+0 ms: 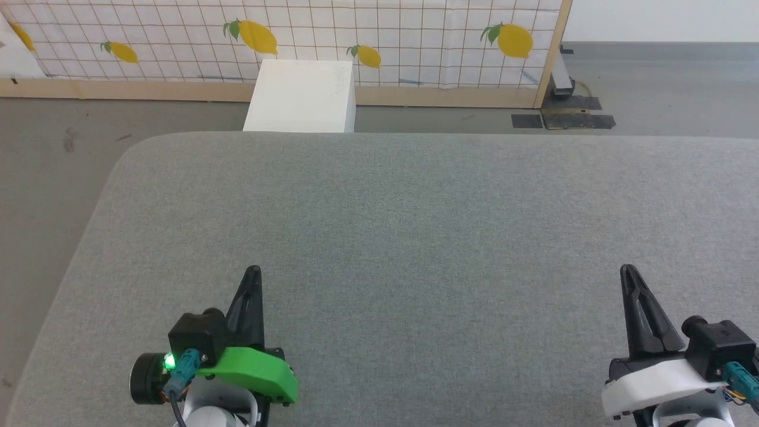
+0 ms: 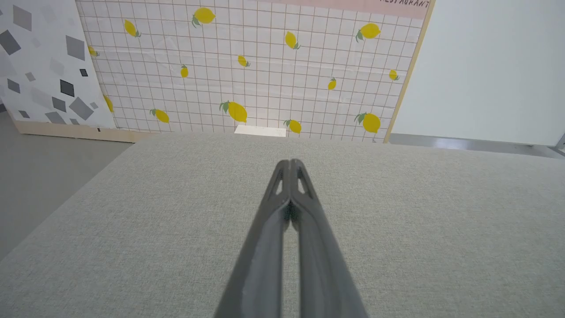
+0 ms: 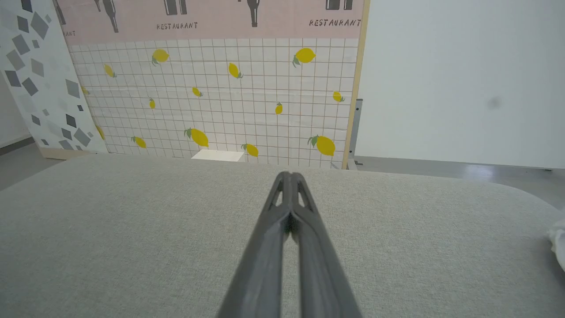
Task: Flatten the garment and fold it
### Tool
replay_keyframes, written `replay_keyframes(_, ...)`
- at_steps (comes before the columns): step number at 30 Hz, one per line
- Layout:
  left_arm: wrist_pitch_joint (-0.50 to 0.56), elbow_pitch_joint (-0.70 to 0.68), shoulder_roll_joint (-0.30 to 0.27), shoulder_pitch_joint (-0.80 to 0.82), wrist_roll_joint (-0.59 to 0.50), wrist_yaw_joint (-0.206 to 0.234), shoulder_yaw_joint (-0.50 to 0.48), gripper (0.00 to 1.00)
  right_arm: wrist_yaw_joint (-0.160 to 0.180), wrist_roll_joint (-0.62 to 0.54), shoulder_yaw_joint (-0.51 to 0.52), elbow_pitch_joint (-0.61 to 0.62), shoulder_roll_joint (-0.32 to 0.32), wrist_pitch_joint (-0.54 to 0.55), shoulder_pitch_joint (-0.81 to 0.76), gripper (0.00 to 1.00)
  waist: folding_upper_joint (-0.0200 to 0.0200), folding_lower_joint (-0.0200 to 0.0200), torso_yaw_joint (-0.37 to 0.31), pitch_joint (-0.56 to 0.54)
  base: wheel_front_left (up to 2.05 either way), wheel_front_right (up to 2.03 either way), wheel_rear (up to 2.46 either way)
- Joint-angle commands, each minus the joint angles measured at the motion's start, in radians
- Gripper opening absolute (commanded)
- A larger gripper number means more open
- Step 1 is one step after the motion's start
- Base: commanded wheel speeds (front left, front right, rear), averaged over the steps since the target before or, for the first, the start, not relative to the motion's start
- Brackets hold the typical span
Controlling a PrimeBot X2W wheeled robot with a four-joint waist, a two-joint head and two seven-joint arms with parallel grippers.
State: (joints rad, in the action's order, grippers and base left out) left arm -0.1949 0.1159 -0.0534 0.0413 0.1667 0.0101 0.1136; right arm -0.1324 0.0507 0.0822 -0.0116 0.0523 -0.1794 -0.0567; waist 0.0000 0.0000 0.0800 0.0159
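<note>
In the head view, a broad grey woven-fabric padded surface [image 1: 415, 237] is seen, with the left gripper [image 1: 254, 274] at the lower left and the right gripper [image 1: 628, 273] at the lower right. The long dark fingers of each are pressed together, and nothing is held. Beyond the far edge, a white rectangular box [image 1: 302, 95] is set against a lemon-printed grid-patterned panel [image 1: 415, 35]. In the left wrist view, the left gripper [image 2: 290, 164] is seen with its fingers meeting at the tips above the grey cloth. In the right wrist view, the right gripper [image 3: 290, 176] is likewise closed and empty. A small crumpled white edge, judged to be the soft white garment [image 3: 559, 240], is caught at the right border, lying on the surface well off to the right of the fingers. The right arm is therefore judged the nearer. The garment's long axis cannot be told from so small a part.
</note>
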Motion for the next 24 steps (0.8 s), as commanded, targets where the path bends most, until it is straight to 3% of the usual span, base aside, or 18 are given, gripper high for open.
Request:
replay_keyframes(1,0.006,-0.006,0.001,-0.011,-0.011,-0.002,-0.005,0.00,0.000,-0.010,-0.004,0.003,-0.001,0.006,0.014,0.00,0.0000,0.0000,-0.001,0.000,0.00,0.00,0.00)
replay_keyframes(24,0.053,-0.033,0.001,-0.018,-0.049,-0.004,-0.031,0.00,0.001,-0.020,-0.023,0.005,-0.001,0.049,0.024,0.00,0.0000,0.0000,-0.021,-0.004,0.00,0.00,0.00)
